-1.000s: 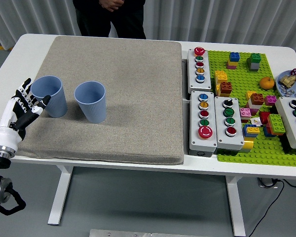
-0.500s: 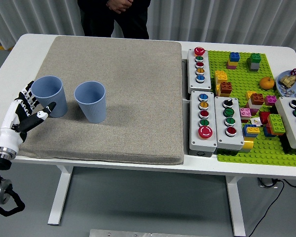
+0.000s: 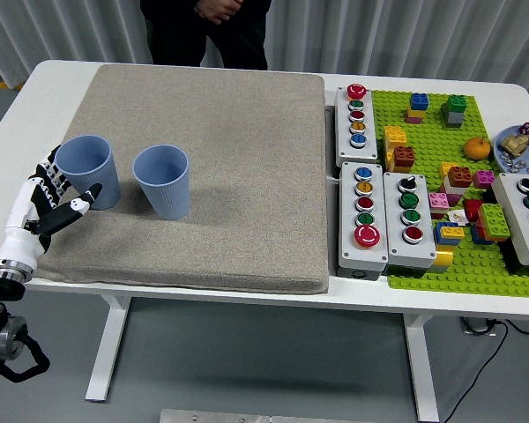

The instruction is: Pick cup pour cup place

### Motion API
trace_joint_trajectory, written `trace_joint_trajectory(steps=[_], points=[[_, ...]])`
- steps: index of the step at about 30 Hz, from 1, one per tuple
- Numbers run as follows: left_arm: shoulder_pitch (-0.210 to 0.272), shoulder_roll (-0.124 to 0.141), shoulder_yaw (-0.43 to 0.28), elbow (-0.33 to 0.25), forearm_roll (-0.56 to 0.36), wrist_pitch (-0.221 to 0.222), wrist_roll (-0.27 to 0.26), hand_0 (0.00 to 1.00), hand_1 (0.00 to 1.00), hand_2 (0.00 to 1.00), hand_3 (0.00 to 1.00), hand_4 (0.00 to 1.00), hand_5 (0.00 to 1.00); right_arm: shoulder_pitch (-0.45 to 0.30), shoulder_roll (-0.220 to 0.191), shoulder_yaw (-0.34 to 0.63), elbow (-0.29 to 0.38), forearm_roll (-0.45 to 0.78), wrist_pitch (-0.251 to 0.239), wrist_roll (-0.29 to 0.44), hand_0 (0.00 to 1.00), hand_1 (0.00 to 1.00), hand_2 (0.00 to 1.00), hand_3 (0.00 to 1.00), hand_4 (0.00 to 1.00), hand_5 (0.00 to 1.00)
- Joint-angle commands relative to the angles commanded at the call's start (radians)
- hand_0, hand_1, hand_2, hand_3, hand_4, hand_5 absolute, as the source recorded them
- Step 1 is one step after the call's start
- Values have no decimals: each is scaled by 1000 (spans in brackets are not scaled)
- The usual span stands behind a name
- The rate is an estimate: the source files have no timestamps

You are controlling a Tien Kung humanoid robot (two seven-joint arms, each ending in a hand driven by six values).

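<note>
While two ribbed light-blue plastic cups stand upright on the grey fabric mat, the left hand (image 3: 44, 204) waits beside them, holding nothing.

The nearer ribbed light-blue plastic cup (image 3: 89, 170) stands just beyond the spread fingers (image 3: 51, 175), whose tips lie close against its wall; whether they touch it cannot be told, and the thumb points at its base. The second ribbed light-blue plastic cup (image 3: 162, 181) stands near the first, on the side away from the fingers. Both rest on the grey fabric mat (image 3: 229, 150) covering most of the white worktop (image 3: 18, 97). Well apart lie grey button boxes (image 3: 364, 216) and a green baseplate with toy bricks (image 3: 441, 264). A person in dark clothes (image 3: 207, 31) stands at the far edge.
</note>
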Motion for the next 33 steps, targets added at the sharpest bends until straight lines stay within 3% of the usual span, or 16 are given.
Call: trace_joint_trajectory(steps=[8,33], points=[[-28,-11,18,46,7,10,-7,941,933,998,998,825,149,4,0,-3,0,7,-1,1,741,706,730,643,218,419],[-51,-24,43,91,-3,10,-6,939,931,998,998,818,154,7,-1,-5,0,14,-1,2,740,707,731,643,216,416]])
